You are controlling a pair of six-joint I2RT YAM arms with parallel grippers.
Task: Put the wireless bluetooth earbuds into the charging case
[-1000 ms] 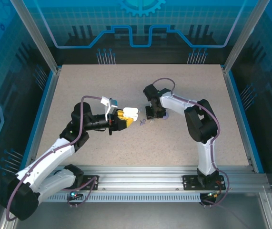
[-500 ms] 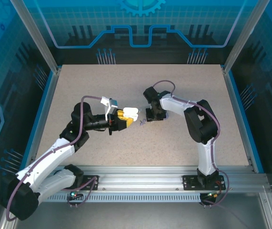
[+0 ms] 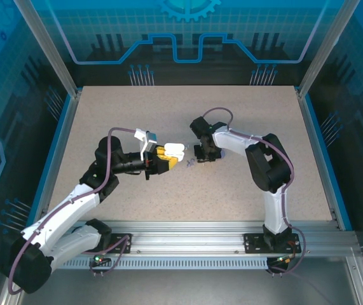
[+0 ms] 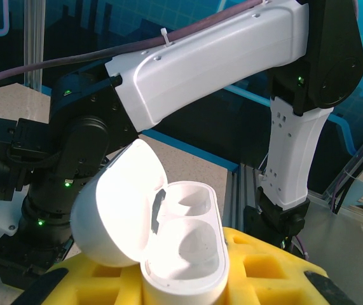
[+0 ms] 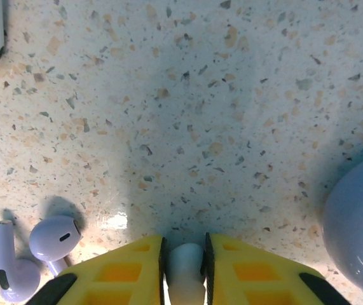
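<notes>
1. Left end effector: clamped narrow on the charging case, lid open.
2. Right end effector: pinched on one earbud, near the case.
3. Two loose earbuds: on the counter, near the case.

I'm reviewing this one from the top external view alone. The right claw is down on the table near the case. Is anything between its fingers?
Observer: Yes. In the right wrist view, the right claw is closed on a small white earbud.
Operator: Any other earbuds nearby?
Observer: Two loose earbuds, pale lavender, lie side by side next to the claw.
Operator: Anything in the case yet?
Observer: No. In the left wrist view, both wells of the open charging case are empty.
</notes>
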